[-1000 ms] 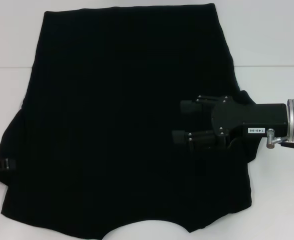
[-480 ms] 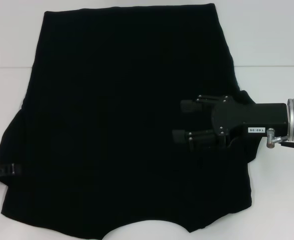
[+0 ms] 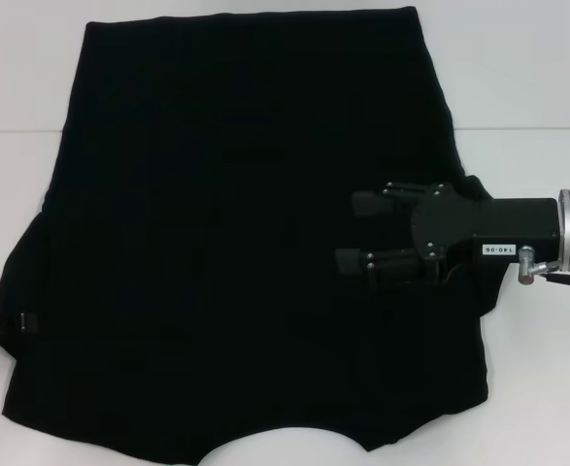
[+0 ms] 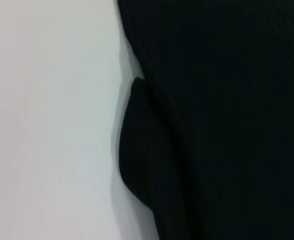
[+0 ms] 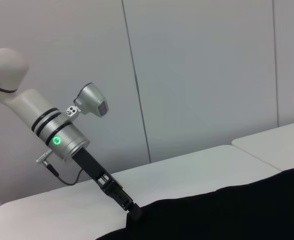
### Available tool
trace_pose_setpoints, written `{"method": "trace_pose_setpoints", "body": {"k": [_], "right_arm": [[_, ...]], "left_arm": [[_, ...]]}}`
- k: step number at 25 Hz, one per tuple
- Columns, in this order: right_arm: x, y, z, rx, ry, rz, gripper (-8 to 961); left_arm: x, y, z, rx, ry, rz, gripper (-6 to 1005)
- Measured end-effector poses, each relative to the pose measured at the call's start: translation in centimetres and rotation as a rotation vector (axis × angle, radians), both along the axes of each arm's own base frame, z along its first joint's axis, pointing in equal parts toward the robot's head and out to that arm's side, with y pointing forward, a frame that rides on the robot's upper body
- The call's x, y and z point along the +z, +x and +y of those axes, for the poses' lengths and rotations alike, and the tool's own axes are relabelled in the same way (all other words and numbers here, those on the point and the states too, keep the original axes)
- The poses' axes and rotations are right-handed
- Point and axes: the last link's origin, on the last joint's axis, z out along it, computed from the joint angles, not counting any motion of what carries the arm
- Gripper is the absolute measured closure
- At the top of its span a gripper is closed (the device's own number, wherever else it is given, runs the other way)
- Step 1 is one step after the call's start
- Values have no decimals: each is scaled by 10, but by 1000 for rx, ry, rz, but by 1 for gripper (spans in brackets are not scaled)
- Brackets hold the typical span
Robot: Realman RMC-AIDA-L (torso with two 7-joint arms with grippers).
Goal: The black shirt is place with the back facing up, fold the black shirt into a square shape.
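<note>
The black shirt (image 3: 226, 194) lies spread flat on the white table (image 3: 527, 78), plain side up, filling most of the head view. Over its right side my right gripper (image 3: 348, 233) reaches in from the right, open, with only cloth showing below its two fingers. My left gripper (image 3: 3, 322) sits at the shirt's left sleeve edge, mostly outside the head view. From the right wrist view the left gripper (image 5: 133, 212) has its tip down at the edge of the shirt (image 5: 247, 210). The left wrist view shows the folded sleeve edge of the shirt (image 4: 141, 150) against bare table.
White table surface (image 3: 13, 68) borders the shirt on the left, right and far sides, with a seam line (image 3: 527, 129) across it. The left arm (image 5: 61, 135) slants down from the upper left before a grey panelled wall (image 5: 202, 75).
The left gripper slid a little inward and toward me along the shirt's left edge, then drew back slightly. The right gripper has hardly moved.
</note>
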Motion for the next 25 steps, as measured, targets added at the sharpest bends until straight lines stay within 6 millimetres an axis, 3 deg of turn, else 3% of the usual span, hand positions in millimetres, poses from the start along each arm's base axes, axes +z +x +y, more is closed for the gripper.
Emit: {"method": "trace_pose_setpoints", "body": {"k": [3,5,16,25], "right_arm": [[0,0,0,-1,1,1,39],[0,0,0,-1,2,1,39],[1,1,0,-4,3,2,38],[0,1,1,-11,10,8,38]], "left_arm": [[-3,-1,2,4,-6,0,196],[-3,-1,4,6,-5,6,420],[-2,0,7,0,-2,10,869],[5,-5,8,14,39,31,975]]}}
